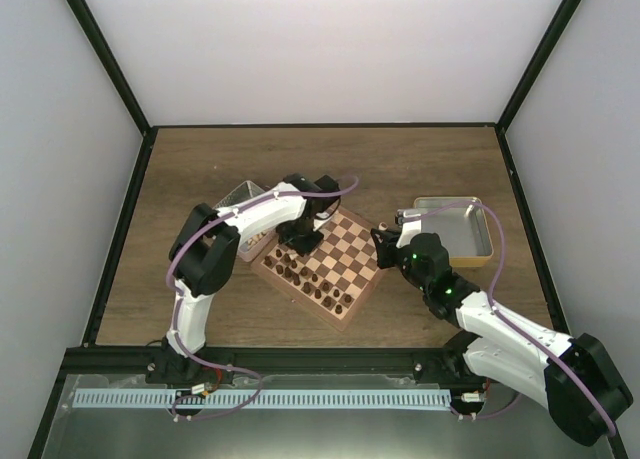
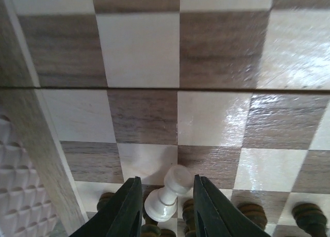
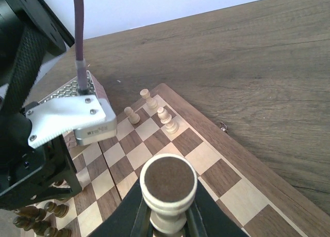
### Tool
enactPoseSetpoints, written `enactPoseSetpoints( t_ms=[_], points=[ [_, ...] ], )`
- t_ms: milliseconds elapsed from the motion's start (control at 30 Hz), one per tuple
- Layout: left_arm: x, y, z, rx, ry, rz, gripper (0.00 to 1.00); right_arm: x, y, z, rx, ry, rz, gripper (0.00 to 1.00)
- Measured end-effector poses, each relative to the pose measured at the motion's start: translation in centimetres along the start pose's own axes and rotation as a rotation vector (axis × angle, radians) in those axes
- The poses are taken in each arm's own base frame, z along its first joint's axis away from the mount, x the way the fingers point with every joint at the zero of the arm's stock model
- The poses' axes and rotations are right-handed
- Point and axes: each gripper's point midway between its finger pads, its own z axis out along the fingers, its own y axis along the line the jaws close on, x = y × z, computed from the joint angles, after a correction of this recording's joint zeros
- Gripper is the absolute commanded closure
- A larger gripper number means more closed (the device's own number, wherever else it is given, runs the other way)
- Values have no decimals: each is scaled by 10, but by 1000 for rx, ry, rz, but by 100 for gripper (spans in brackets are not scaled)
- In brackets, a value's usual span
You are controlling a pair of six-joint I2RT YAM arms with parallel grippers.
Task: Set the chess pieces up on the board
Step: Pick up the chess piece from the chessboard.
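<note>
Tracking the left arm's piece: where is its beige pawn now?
Left wrist view: the beige pawn leans between the fingers of the left gripper, over the board, beside the dark pieces.

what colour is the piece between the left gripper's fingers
The piece is pale beige, almost white; the left wrist view shows it best.

The brown wood-grain worktop [image 1: 330, 164] is carrying three things directly. The board [image 1: 352, 247] is lying near the middle, turned so that one corner is pointing toward the near edge. A pale basket with a woven-look texture is sitting just beside the board's far left side, and the left arm is partly hiding it. A silver tray [image 1: 455, 234] is resting to the right of the board, toward the worktop's right edge.
</note>
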Motion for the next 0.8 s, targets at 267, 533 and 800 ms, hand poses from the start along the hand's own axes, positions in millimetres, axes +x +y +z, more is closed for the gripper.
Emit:
enactPoseSetpoints(
  t_ms=[267, 533, 800],
  points=[
    [6, 1, 11, -7, 19, -7, 65, 0, 1, 0, -6, 3, 1, 89],
    [1, 1, 11, -8, -5, -8, 68, 1, 2, 0, -10, 5, 4, 89],
    [2, 1, 14, -8, -2, -8, 67, 1, 2, 0, -12, 6, 8, 89]
  ],
)
